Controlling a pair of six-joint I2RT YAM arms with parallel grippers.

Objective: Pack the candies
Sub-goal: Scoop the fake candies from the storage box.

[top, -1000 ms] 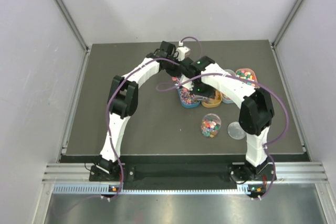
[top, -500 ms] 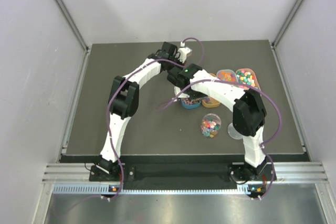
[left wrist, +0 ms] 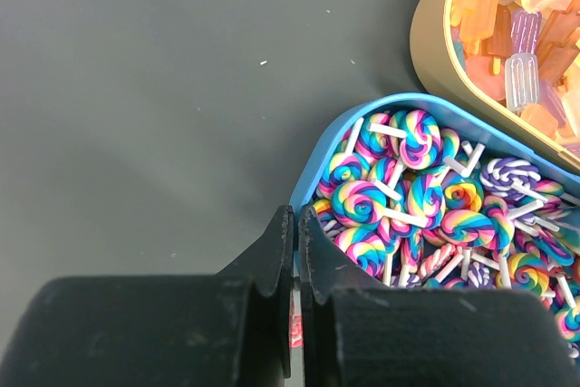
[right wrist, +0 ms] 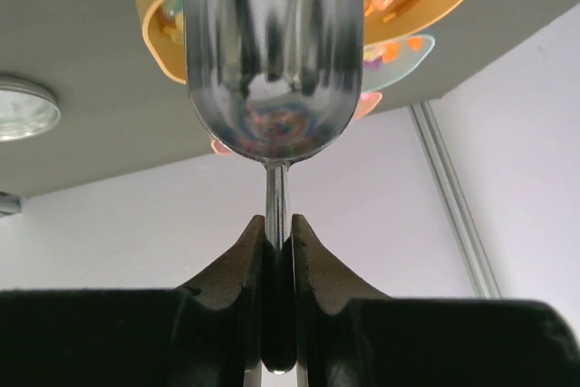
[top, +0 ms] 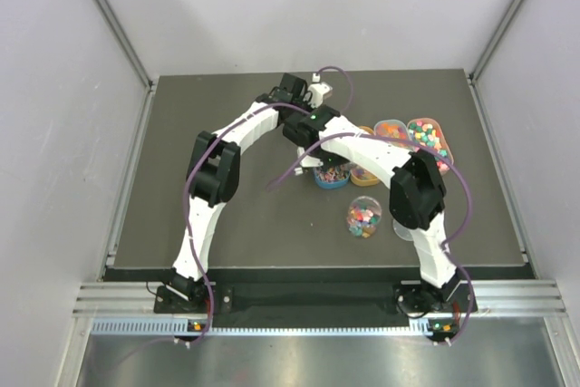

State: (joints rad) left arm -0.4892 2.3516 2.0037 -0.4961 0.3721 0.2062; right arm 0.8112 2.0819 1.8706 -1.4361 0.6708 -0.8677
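The jar point(top: 363, 217) stands nearest the robot, part-filled, with its lid point(top: 401, 229) off beside it, leaving the mouth free for loading. Beyond it, candies point(left wrist: 412, 197) fill the blue tray point(left wrist: 319, 153). The left gripper point(left wrist: 296, 246), jaws together, sits at that tray's rim, probably to steady it; a pinch cannot be confirmed. The right gripper point(right wrist: 277, 246) clamps the scoop point(right wrist: 272, 52) by its thin handle, bowl toward the orange tray point(right wrist: 159, 24), ready to dig.

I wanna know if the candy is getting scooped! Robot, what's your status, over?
Left gripper shut beside the blue tray. Right gripper shut on the silver scoop, by its handle. Lollipop candies heaped in that tray. Nothing blocking, over.
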